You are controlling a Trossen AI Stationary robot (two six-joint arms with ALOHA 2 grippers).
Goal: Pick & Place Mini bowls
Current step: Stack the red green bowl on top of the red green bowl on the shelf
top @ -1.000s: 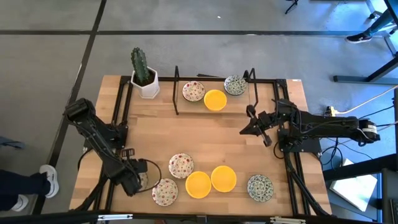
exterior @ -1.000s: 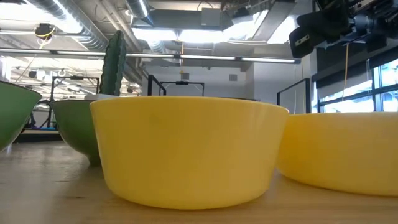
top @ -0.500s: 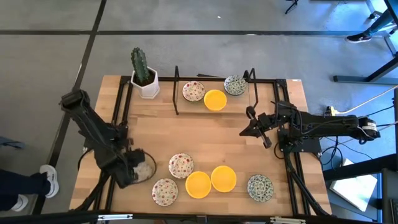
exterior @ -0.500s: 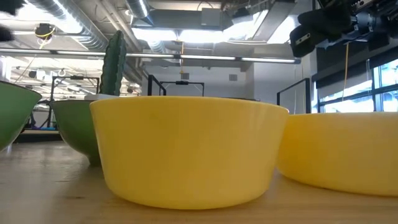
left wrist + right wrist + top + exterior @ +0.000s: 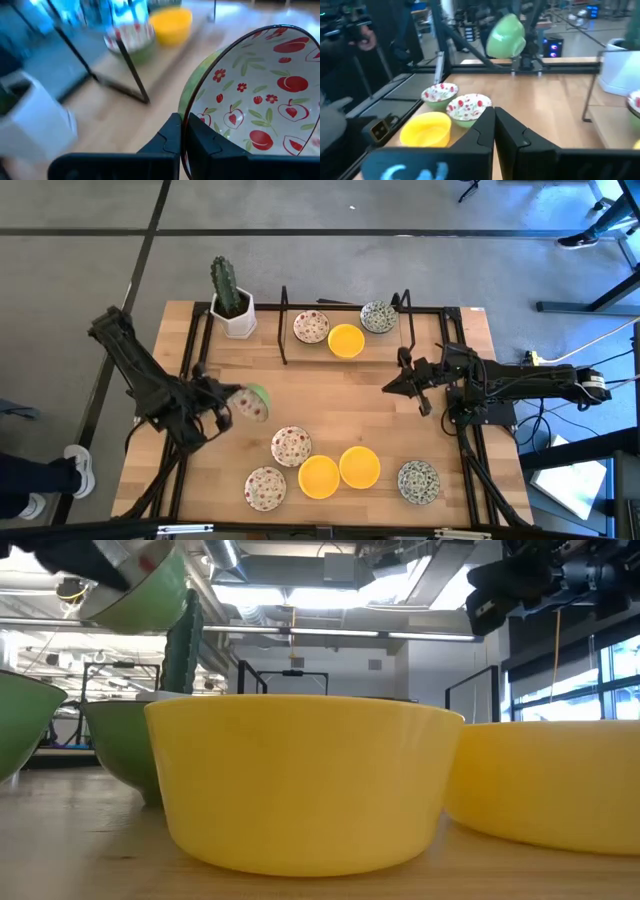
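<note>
STEP: carry phase, a mini bowl (image 5: 252,402) was held clamped by its rim in the left gripper (image 5: 181,145), lifted above the table's left side | NEXT: a free spot is needed for setting down | BOWL: red floral inside, green outside, tilted | right gripper (image 5: 494,131) closed, empty, waiting at the right.

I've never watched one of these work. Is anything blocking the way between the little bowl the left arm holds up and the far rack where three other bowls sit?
Nothing visible does. The left gripper holds the red-speckled bowl above bare table; the rack's black post stands beside that path.
</note>
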